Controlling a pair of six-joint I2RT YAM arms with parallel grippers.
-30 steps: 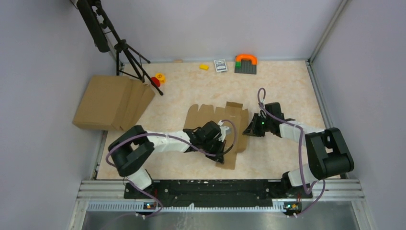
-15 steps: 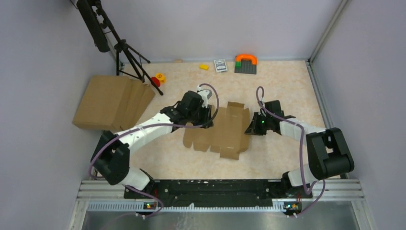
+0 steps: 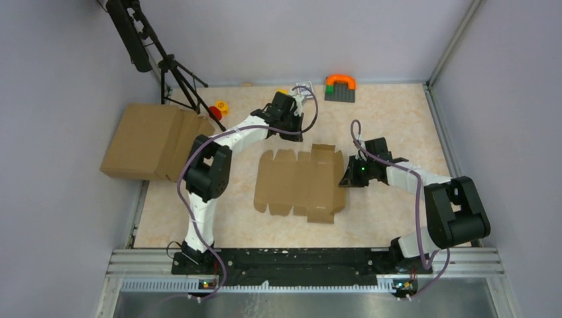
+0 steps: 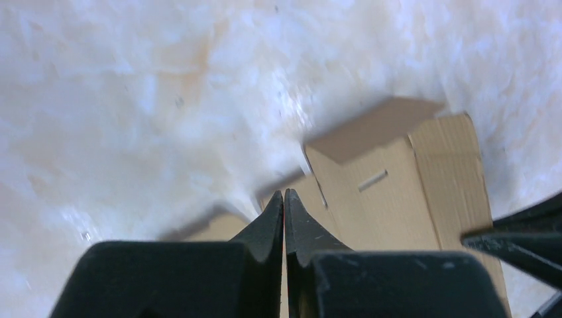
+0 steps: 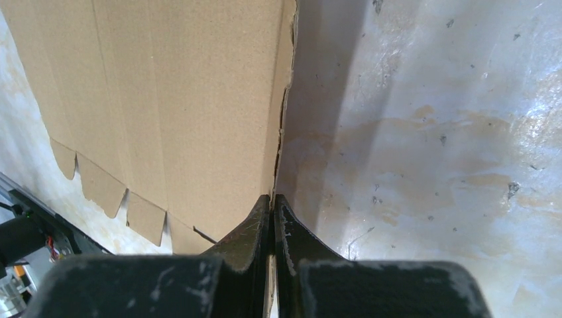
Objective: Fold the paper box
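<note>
There was one paper box [image 3: 301, 184] and it lay unfolded, flat on the middle of the worktop [image 3: 391, 126]. In the left wrist view one flap [image 4: 373, 126] at its 12 o'clock edge seemed to stand up a little, and one narrow slot [image 4: 373, 179] was cut in the panel next to it. In the right wrist view three small tabs [image 5: 99, 189] showed along one edge.

Two arms were in view. The left arm [image 3: 232, 139] reached out toward 12 o'clock, beyond the far edge of the box. The left jaws were pressed together with nothing between them, and they hung over bare worktop, apart from the cardboard. The right arm [image 3: 404, 175] came in from 3 o'clock. The right jaws were also closed tight, with the tips right at the 3 o'clock edge of the box. I cannot tell if that edge was pinched between them or only touched.

At 9 to 10 o'clock lay one pile of flat cardboard [image 3: 152, 142], well apart from the box. Just behind it stood one black tripod [image 3: 173, 69], with one red piece [image 3: 215, 112] and one yellow piece [image 3: 221, 105] near its feet. At 12 to 1 o'clock, near the back wall, was one grey plate [image 3: 340, 94] with one orange arch [image 3: 340, 81] on it.
</note>
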